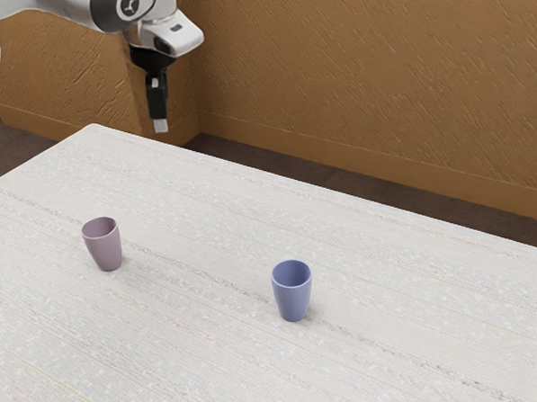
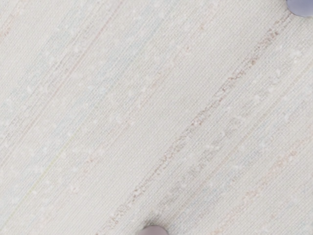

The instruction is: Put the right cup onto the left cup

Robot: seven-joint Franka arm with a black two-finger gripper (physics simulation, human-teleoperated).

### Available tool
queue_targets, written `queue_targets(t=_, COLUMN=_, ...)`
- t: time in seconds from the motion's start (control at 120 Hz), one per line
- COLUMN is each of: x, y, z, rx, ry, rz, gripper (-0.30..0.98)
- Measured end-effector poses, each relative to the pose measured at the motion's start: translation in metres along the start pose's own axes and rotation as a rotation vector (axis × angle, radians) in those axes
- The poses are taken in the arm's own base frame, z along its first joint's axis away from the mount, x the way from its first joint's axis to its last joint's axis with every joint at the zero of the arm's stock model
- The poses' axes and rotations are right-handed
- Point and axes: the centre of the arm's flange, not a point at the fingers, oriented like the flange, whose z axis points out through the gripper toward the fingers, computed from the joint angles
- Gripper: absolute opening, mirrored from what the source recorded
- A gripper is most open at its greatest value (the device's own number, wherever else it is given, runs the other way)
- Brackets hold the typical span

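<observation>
A: Quick one: where's the stuff?
B: Gripper (image 1: 160, 125) hangs high, clear of both cups. Pink cup (image 1: 103, 245) sits on the table (image 1: 197, 359), below the gripper and nearer to it. Blue cup (image 1: 292, 292) sits on the table too, farther out from the gripper, well apart from pink.
A: Fingers (image 1: 156, 96)?
B: Seen side-on, can't tell if released or clenched.
A: Which one's the right cup?
B: Can't tell. The task doesn't say whose right, so the target is pink or blue. First risk: sides get read from the wrong viewpoint, wrong cup gets lifted.
A: Other risks?
B: Long way down. If the gripper descends off-centre, it likely clips a rim and knocks the cup over. Walls taper, so a grasp too low or too loose may let the cup slip or tilt.
A: And at the stack?
B: Base lands on the other cup's rim if centring is poor, and both may topple. Letting go too high probably leaves it crooked. Carrying too low bumps the standing cup.
A: Pose?
B: Same for either candidate: upright, mouth up toward the gripper's height, narrow base down. Long axis vertical, square to the table. No handle seen, so no sideways heading.
</observation>
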Motion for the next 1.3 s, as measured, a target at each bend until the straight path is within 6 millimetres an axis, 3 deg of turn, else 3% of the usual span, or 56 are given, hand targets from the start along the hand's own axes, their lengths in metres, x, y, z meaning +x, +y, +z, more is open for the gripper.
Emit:
queue_targets(t=0.242, x=0.084, y=0.018, z=0.072, rx=-0.05, ry=-0.008, rz=0.108, gripper=0.69)
queue_targets(t=0.4, x=0.128, y=0.043, z=0.092, rx=-0.057, ry=0.006, rz=0.186, gripper=0.69)
queue_targets(t=0.533, x=0.168, y=0.08, z=0.098, rx=-0.054, ry=0.041, rz=0.272, gripper=0.69)
queue_targets(t=0.642, x=0.191, y=0.1, z=0.113, rx=-0.063, ry=0.052, rz=0.314, gripper=0.69)
queue_targets(t=0.9, x=0.192, y=0.126, z=0.169, rx=-0.123, ry=0.034, rz=0.325, gripper=0.69)
queue_targets(t=1.3, x=0.208, y=0.139, z=0.224, rx=-0.167, ry=0.066, rz=0.29, gripper=0.69)
